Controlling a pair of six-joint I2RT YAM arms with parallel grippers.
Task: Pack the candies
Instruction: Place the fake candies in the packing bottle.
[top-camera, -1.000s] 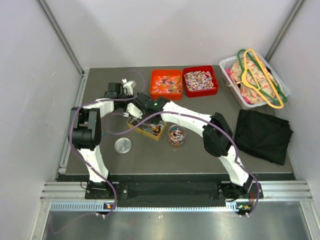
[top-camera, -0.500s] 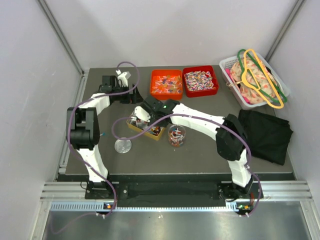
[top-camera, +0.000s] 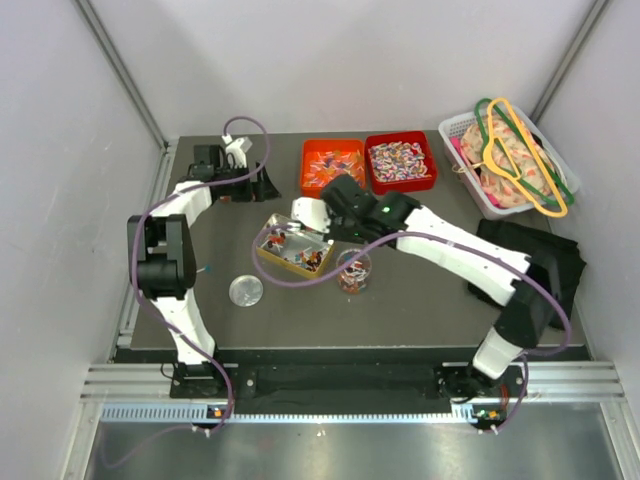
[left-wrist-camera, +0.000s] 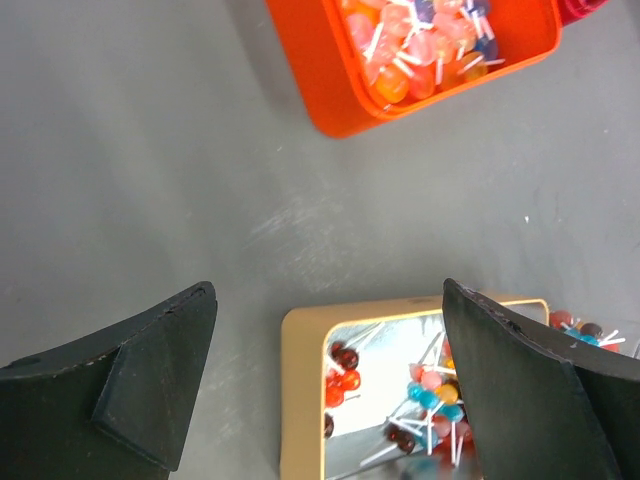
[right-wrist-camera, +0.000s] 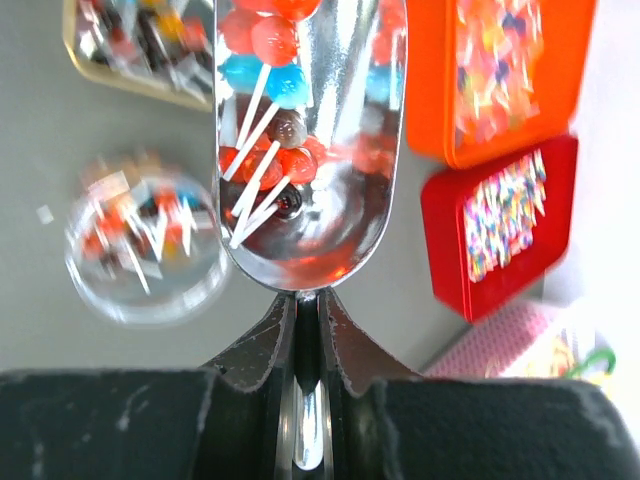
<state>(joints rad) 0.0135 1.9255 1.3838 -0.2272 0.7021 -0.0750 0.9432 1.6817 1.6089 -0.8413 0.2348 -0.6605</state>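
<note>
The candies (top-camera: 400, 160), small twist-wrapped sweets, fill the red bin (top-camera: 433, 172) at the back; they also show in the right wrist view (right-wrist-camera: 505, 215). My right gripper (top-camera: 323, 209) is shut on the handle of a metal scoop (right-wrist-camera: 305, 200) that holds several lollipops. It hovers between the gold tray (top-camera: 262, 250) of lollipops and the clear cup (top-camera: 352, 270). In its own view the right gripper (right-wrist-camera: 308, 300) pinches the handle. My left gripper (top-camera: 263, 184) is open and empty at the back left, behind the tray. In its wrist view the left gripper (left-wrist-camera: 328, 300) has wide jaws above the tray's rim (left-wrist-camera: 300, 400).
An orange bin (top-camera: 305, 168) of lollipops stands beside the red bin. A round lid (top-camera: 245, 291) lies front left. A white basket (top-camera: 462, 160) with hangers is at the back right, and a black cloth (top-camera: 525, 265) lies in front of it.
The right gripper lifted the loaded scoop out of the tray and moved right and back. The left gripper drew back toward the back left, away from the tray.
</note>
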